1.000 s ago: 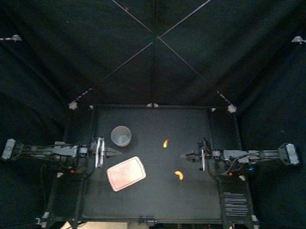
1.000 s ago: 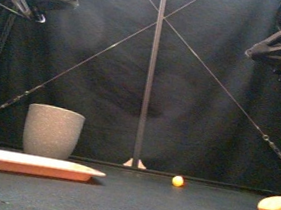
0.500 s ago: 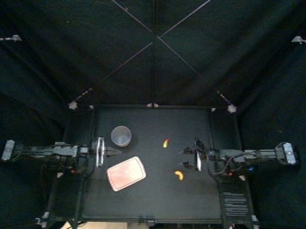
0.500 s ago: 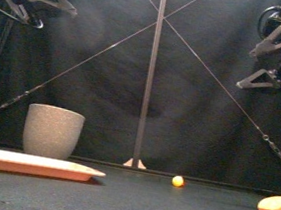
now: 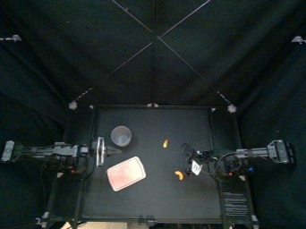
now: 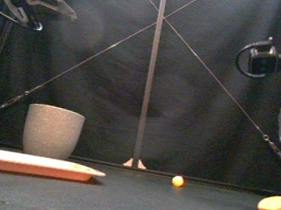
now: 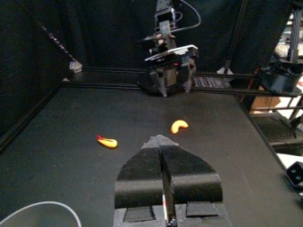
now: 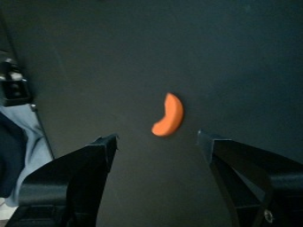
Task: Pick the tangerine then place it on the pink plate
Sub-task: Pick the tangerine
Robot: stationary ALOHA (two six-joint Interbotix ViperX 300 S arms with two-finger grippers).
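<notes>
Orange tangerine segment point(image 8: 167, 115) lies on the black table point(image 5: 156, 192), right of the pink plate point(image 5: 125, 173) and apart from it. My right gripper point(image 8: 157, 142) hangs above it, jaws spread wide, holding nothing. My left gripper point(image 7: 162, 142) rests pinched closed, empty.

Over the last second the right end effector point(image 5: 192, 165) has swung from a raised, level pose to point down at the tabletop point(image 5: 156, 192). It has also travelled inward from the right side and now hangs, jaws spread, just above the orange tangerine segment point(image 5: 180, 174), closer than before.
</notes>
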